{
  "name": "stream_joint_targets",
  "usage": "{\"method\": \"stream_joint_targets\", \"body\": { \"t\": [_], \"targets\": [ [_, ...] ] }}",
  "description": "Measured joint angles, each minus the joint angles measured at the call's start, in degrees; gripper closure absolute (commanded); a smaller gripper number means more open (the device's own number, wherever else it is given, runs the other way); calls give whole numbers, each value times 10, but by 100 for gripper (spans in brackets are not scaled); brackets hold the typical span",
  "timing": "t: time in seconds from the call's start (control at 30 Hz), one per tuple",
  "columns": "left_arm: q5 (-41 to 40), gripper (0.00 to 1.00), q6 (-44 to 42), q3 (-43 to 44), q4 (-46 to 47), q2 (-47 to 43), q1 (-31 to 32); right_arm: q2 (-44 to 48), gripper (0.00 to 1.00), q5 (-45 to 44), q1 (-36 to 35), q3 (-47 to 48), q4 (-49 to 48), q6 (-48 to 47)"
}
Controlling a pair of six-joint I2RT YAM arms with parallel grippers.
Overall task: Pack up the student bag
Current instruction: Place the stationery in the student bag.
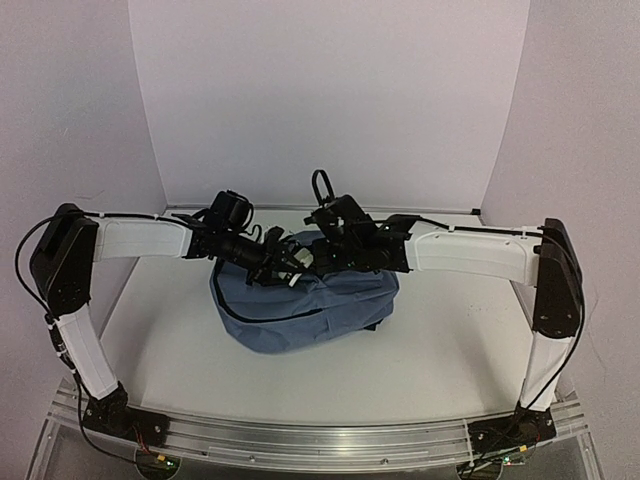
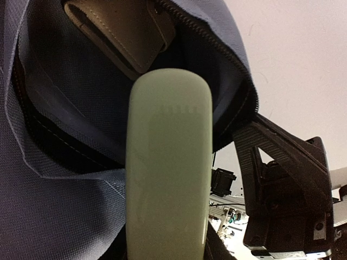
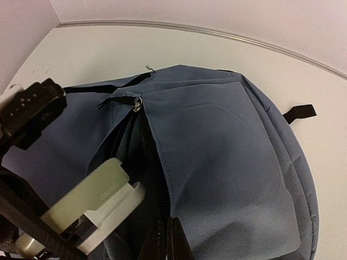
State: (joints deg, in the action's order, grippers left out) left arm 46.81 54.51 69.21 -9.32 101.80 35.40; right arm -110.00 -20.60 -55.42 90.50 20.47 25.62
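Note:
The slate-blue student bag (image 1: 300, 312) lies in the middle of the white table with its main zip open. My left gripper (image 1: 288, 264) is shut on a pale green and white stapler (image 2: 168, 179) and holds it nose-first at the bag's mouth; the stapler also shows in the right wrist view (image 3: 95, 197). My right gripper (image 3: 165, 241) is shut on the bag's black zip edge (image 3: 149, 162) and holds the opening apart. It meets the left gripper over the bag in the top view (image 1: 322, 252). The bag's inside (image 2: 70, 92) is dark; a grey-brown stitched case lies in it.
White walls close in the table at the back and both sides (image 1: 330, 100). An aluminium rail (image 1: 320, 440) runs along the near edge between the arm bases. A black strap end (image 3: 299, 112) sticks out of the bag's near right side.

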Motion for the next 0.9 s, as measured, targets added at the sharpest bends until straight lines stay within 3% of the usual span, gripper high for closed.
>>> {"method": "stream_joint_targets", "body": {
  "t": [0.4, 0.6, 0.77, 0.9],
  "targets": [
    [58, 98, 20, 47, 23, 78, -6, 0, 100, 11, 1, 0, -6, 2],
    [70, 74, 9, 105, 21, 134, -13, 2, 100, 15, 4, -9, -17, 7],
    [39, 37, -22, 146, -7, 155, -20, 8, 100, 20, 5, -16, -23, 13],
    [-14, 24, -68, 157, -57, 148, -21, 10, 100, 21, 5, -21, -29, 15]
  ]
}}
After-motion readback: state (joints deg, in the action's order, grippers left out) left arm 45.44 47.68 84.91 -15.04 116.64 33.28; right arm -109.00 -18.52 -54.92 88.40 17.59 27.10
